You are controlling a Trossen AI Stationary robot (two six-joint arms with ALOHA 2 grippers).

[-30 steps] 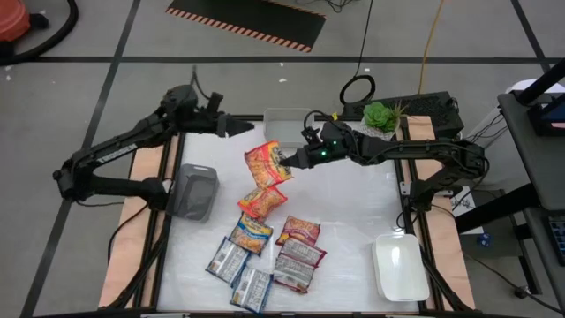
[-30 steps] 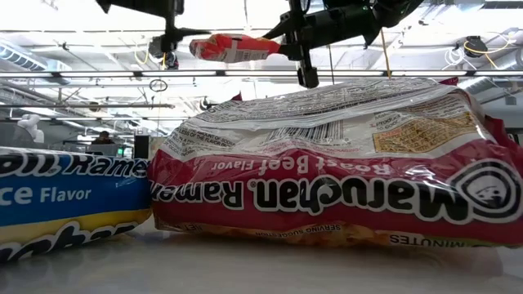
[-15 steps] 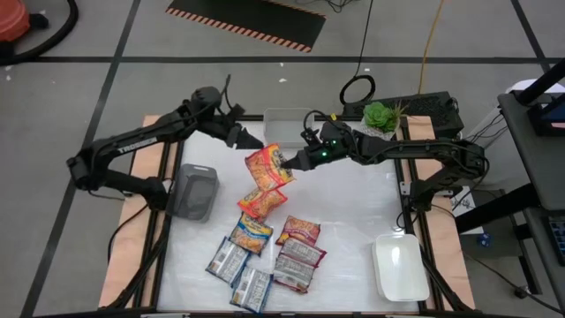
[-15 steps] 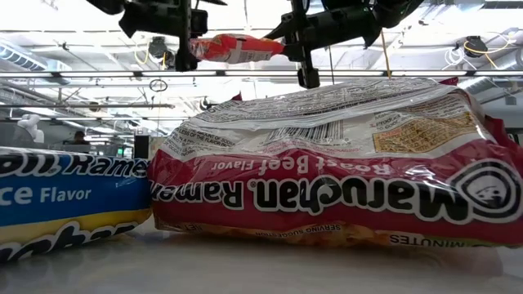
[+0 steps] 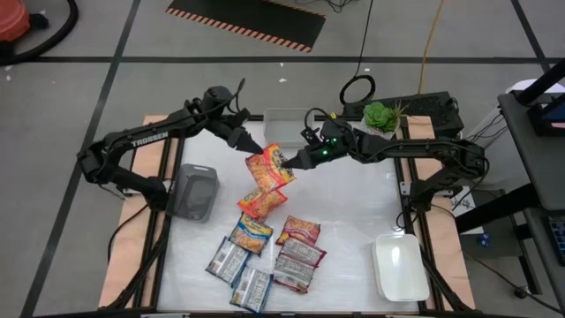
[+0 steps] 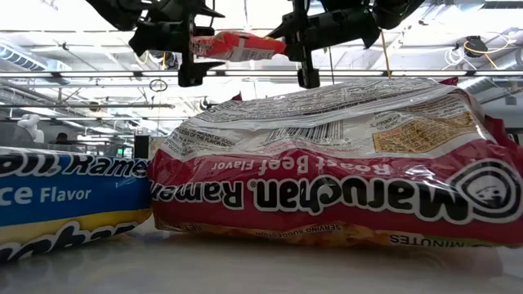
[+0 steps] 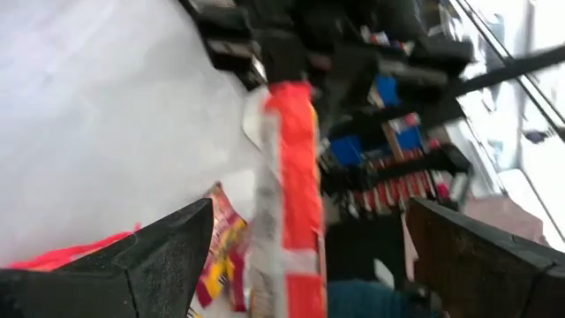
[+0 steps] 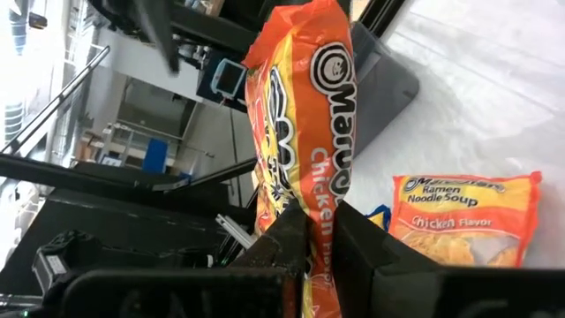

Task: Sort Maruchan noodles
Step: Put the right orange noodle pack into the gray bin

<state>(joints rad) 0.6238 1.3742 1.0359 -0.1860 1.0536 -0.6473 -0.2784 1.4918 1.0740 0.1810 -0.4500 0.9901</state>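
I'm holding the orange packet (image 5: 267, 165) aloft, clenched in the right hand (image 5: 284, 162); the left hand (image 5: 250, 144) (fingers spread) is nearing, and a mistimed handover risks dropping it.

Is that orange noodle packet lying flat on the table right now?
No: in the low view the orange packet hangs well above the table, pinched at one end by the right gripper.

From above we see even, bright light on the white counter (image 5: 353, 221), with soft shadows. At counter height, glaring ceiling lights silhouette both arms. The left wrist view is smeared by motion blur, its dark fingers (image 7: 159, 256) unfocused; the right wrist view stays fairly sharp.
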